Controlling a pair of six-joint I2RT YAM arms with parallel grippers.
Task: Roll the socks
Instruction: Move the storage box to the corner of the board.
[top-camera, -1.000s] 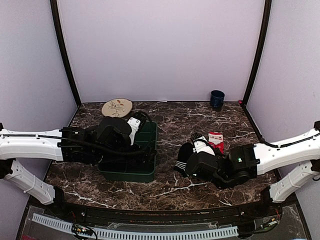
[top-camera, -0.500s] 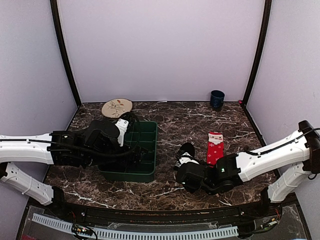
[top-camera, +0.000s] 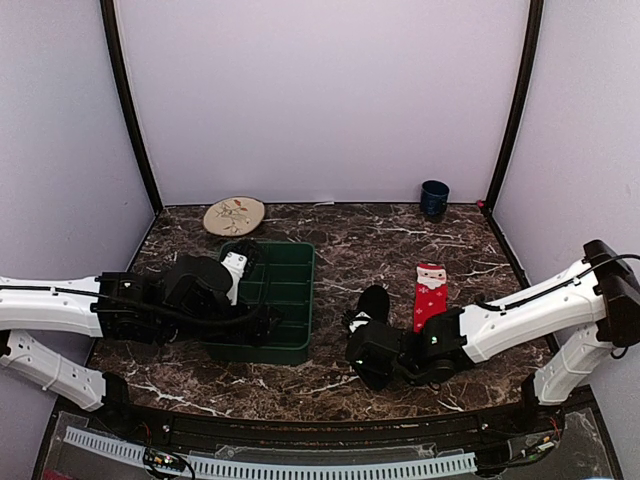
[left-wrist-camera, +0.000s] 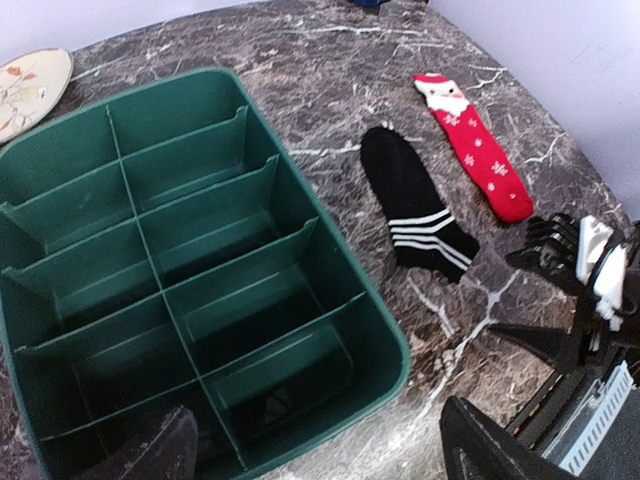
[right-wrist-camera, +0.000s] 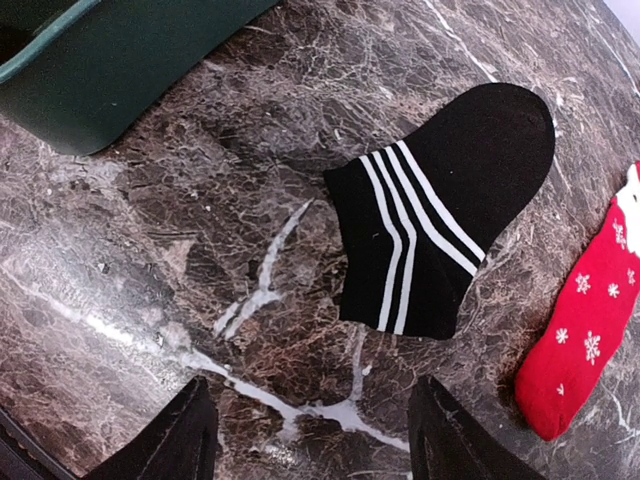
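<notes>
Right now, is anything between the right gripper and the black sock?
Nothing visible. The right gripper is open just short of the black sock, with only bare table between; the red sock and bin lie aside.

White left arm (top-camera: 50, 300) and right arm (top-camera: 525, 312), black joints (top-camera: 140, 305), thin black cables (top-camera: 60, 283).

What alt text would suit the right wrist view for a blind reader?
A white-striped black sock lies flat on a marble table, apart from a red snowflake sock at right. A green bin corner shows top left; the open right end effector below.
</notes>
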